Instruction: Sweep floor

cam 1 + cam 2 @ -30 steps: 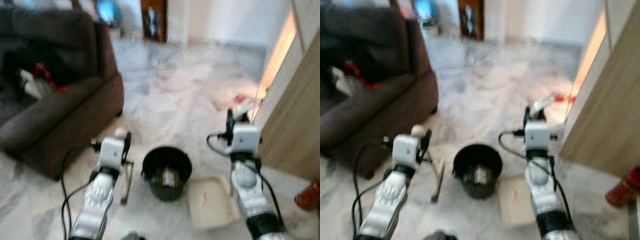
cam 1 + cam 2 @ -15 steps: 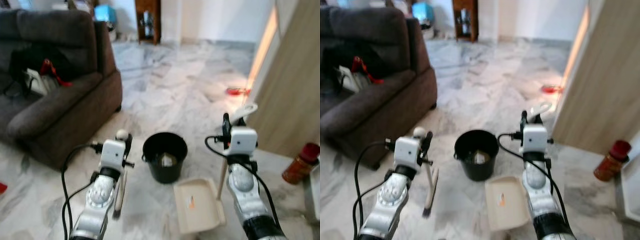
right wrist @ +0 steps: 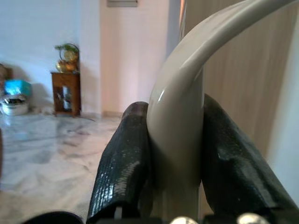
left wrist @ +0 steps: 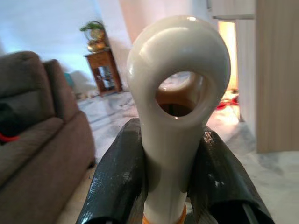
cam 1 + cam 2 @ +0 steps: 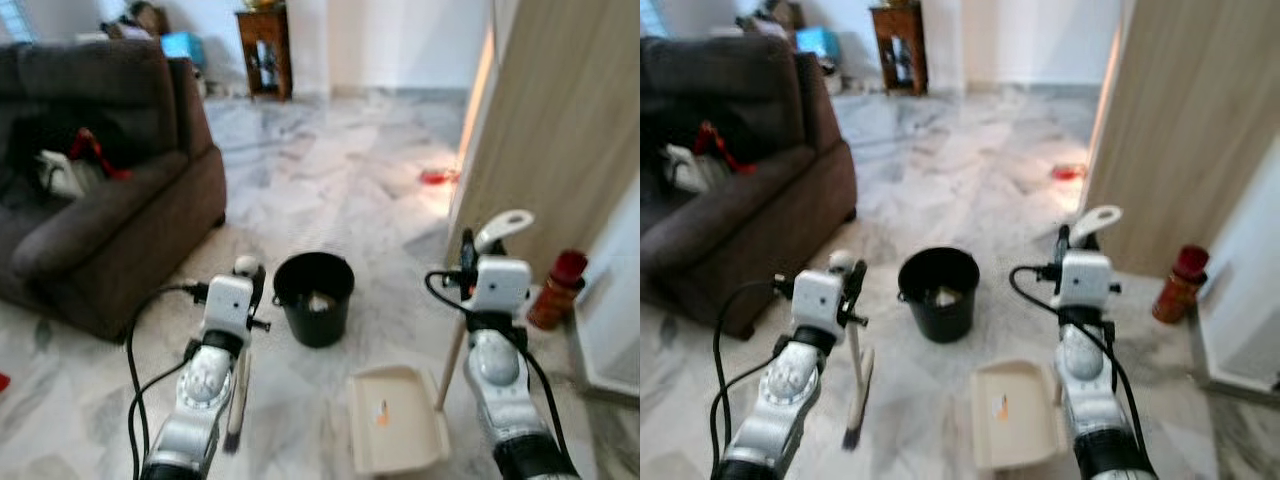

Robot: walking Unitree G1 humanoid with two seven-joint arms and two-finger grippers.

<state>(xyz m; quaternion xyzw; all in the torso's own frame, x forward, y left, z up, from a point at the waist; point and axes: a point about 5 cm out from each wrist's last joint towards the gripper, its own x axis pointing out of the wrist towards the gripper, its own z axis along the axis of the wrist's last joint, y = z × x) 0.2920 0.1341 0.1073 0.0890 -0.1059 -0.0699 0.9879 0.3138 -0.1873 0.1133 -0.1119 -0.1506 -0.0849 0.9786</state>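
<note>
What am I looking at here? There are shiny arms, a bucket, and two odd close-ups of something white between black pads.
This is a walking household robot, set to sweep the floor. The two wide pictures come from cameras in its head, looking down past its own silver arms. The two close-ups come from a small camera on each wrist, looking along that arm's two black fingers.

The left gripper has its fingers shut on the handle of a small broom, whose brush end reaches down toward the marble floor. The right gripper is shut on the long handle of a cream dustpan, which is held close to the floor, with a small orange-and-white sticker on it.

Between the arms stands a black bucket. A dark sofa is to the left, a wooden panel to the right with a red bottle beside it.
</note>
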